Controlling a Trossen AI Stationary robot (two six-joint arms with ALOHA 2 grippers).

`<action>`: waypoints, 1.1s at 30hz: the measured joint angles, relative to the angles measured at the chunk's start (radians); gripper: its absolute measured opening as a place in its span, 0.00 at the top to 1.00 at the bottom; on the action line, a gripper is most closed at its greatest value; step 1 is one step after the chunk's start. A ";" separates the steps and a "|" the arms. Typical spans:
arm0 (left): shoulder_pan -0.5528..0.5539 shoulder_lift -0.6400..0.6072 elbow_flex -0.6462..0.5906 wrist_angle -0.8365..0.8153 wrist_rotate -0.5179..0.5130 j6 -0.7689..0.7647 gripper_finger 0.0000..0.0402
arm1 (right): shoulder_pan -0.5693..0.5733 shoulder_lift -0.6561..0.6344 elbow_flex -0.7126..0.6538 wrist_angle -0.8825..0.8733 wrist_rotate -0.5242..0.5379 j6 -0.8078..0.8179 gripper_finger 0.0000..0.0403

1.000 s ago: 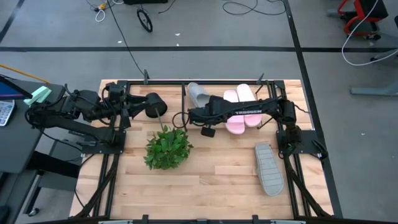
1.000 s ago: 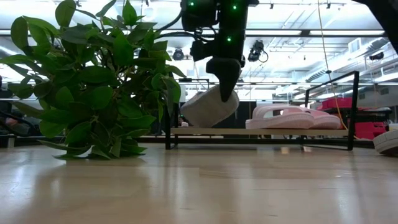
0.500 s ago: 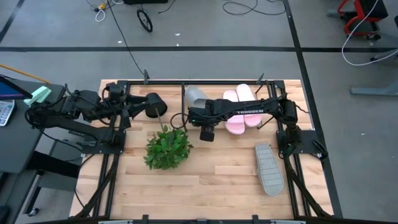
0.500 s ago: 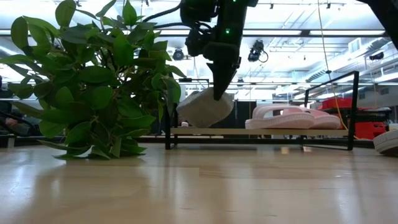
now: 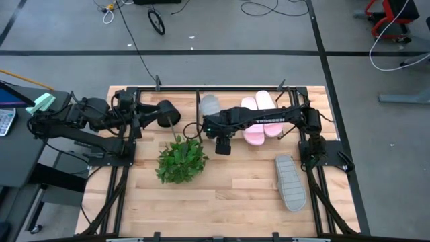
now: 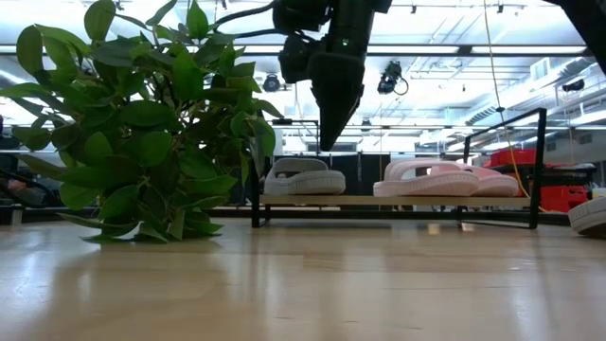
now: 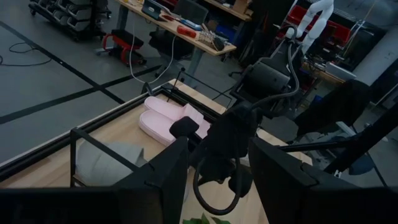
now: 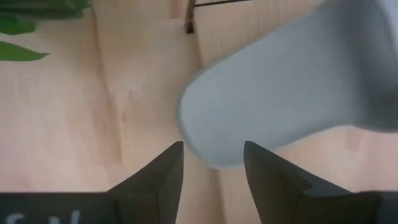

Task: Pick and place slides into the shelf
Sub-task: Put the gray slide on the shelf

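Observation:
One grey slide (image 5: pixel 209 104) lies flat on the shelf's level board (image 6: pixel 398 200), at the shelf's left end (image 6: pixel 303 178). Two pink slides (image 5: pixel 259 102) lie side by side on the board to its right (image 6: pixel 445 178). A second grey slide (image 5: pixel 291 181) lies on the tabletop near the right edge. My right gripper (image 6: pixel 327 142) hangs open just above the shelved grey slide's near end (image 8: pixel 273 93), fingers pointing down and touching nothing. My left gripper (image 5: pixel 171 115) waits open left of the shelf.
A green leafy plant (image 5: pixel 181 160) stands on the table just in front of the shelf's left end, close to my right gripper. The shelf's thin black rods (image 6: pixel 542 166) frame the board. Bare tabletop (image 5: pixel 235 181) stretches toward the near edge.
My right gripper let go of the grey slide. The slide, held tilted above the board a second ago, now lies flat on the shelf's left end. The gripper has drawn slightly toward the near edge and stands clear above the slide.

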 joint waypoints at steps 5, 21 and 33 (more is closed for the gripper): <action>0.000 0.000 0.000 -0.007 0.000 0.000 0.57 | -0.028 -0.001 0.000 -0.020 0.012 0.003 0.58; 0.000 0.000 0.000 -0.028 0.000 0.026 0.57 | -0.027 -0.034 -0.012 -0.136 -0.003 -0.043 0.64; 0.000 0.000 0.000 -0.027 0.000 0.039 0.57 | 0.108 -0.080 -0.044 -0.315 -0.142 0.138 0.67</action>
